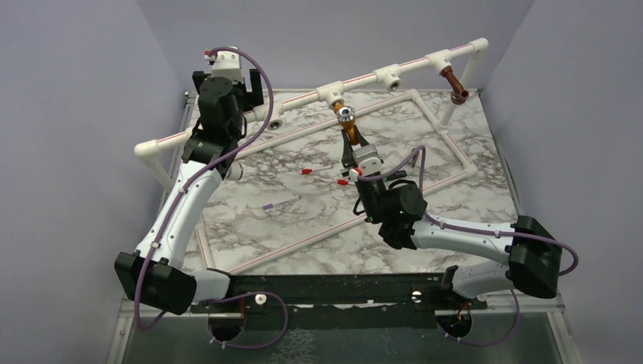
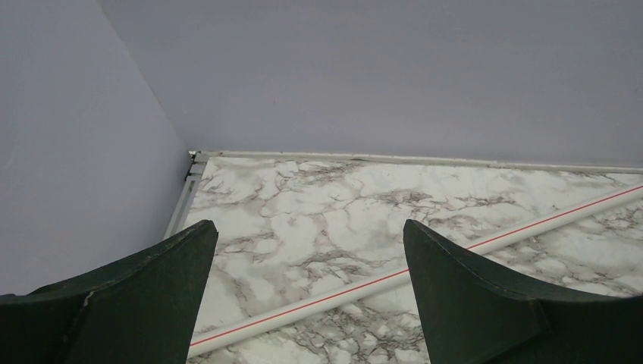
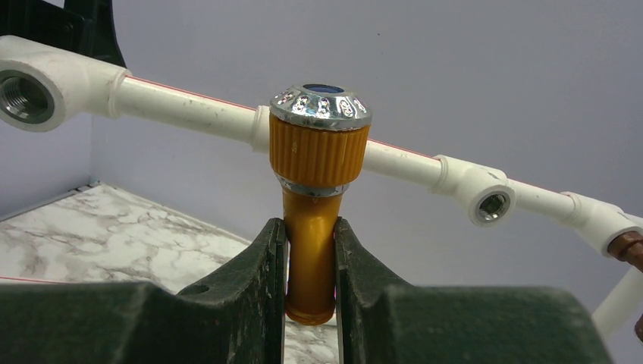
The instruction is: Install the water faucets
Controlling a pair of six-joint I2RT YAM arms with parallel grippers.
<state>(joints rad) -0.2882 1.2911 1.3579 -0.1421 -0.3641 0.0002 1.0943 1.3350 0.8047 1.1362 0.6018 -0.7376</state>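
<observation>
My right gripper [image 3: 311, 243] is shut on the orange-yellow faucet [image 3: 312, 220], gripping its spout; its silvery round cap [image 3: 321, 105] faces the camera. In the top view this faucet [image 1: 347, 127] sits at the middle tee [image 1: 331, 94] of the raised white pipe, with my right gripper [image 1: 353, 149] just below it. The dark brown faucet [image 1: 453, 83] hangs from the right tee [image 1: 439, 61]; its edge shows in the right wrist view [image 3: 629, 247]. My left gripper [image 2: 309, 250] is open and empty, high at the back left [image 1: 227, 76].
Open threaded tees show in the right wrist view [image 3: 23, 91] [image 3: 491, 205] and in the top view [image 1: 274, 120] [image 1: 392, 80]. A white pipe frame [image 1: 447, 140] lies on the marble board. Small red-tipped pieces [image 1: 305, 171] and a purple piece [image 1: 270, 205] lie mid-board. A floor pipe [image 2: 364, 284] lies under the left fingers.
</observation>
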